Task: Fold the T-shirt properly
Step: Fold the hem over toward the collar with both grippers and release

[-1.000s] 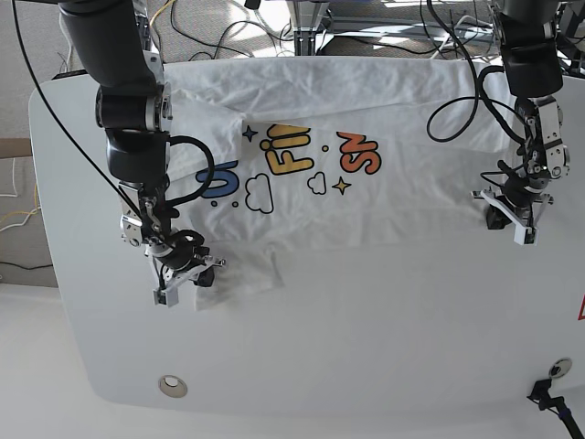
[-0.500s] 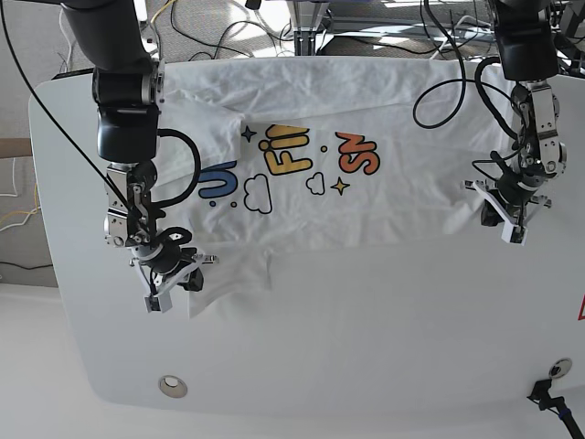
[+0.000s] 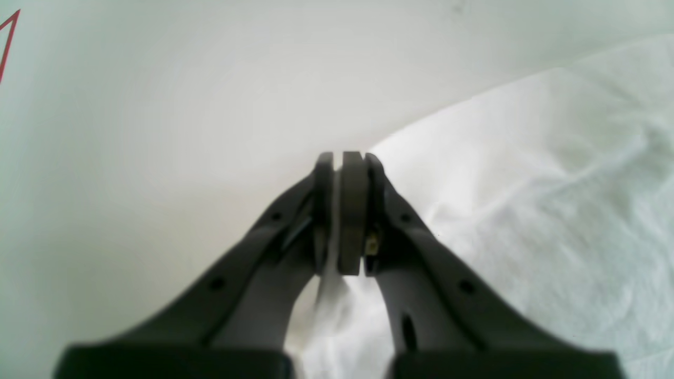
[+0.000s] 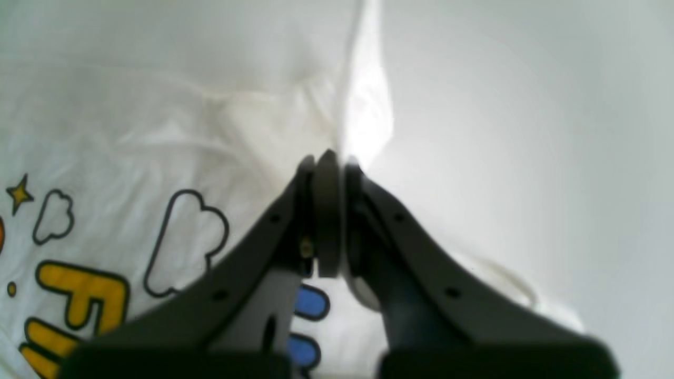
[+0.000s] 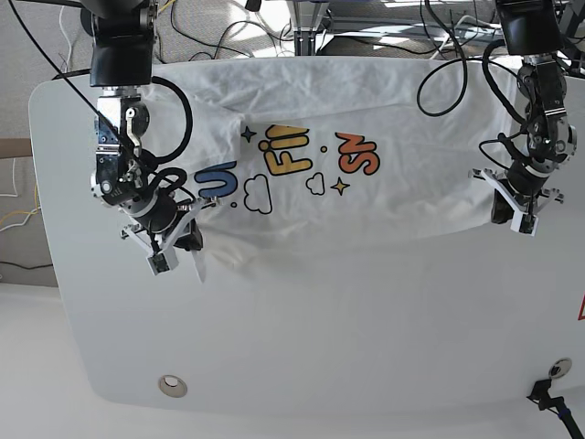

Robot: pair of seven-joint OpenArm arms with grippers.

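Observation:
The white T-shirt (image 5: 366, 197) lies spread print-up across the far half of the table (image 5: 320, 338), and its blue, yellow and orange lettering (image 5: 292, 160) shows. My right gripper (image 5: 174, 247) is at the shirt's near left corner, shut on a pinched fold of cloth. In the right wrist view this gripper (image 4: 329, 158) has its jaws closed on a raised white fold (image 4: 363, 105) beside the clouds of the print (image 4: 184, 237). My left gripper (image 5: 514, 218) is at the near right corner. In the left wrist view it (image 3: 345, 158) is shut on a thin layer of the shirt (image 3: 553, 184).
Cables and a frame base (image 5: 311, 23) lie beyond the table's far edge. A round metal grommet (image 5: 171, 386) sits near the front left. A red mark (image 5: 579, 309) is at the right edge. Bare tabletop (image 3: 158, 105) lies in front of my left gripper.
My right gripper has moved back and left with the corner of the shirt, pulling the near hem up the table. My left gripper has shifted slightly, still holding its corner.

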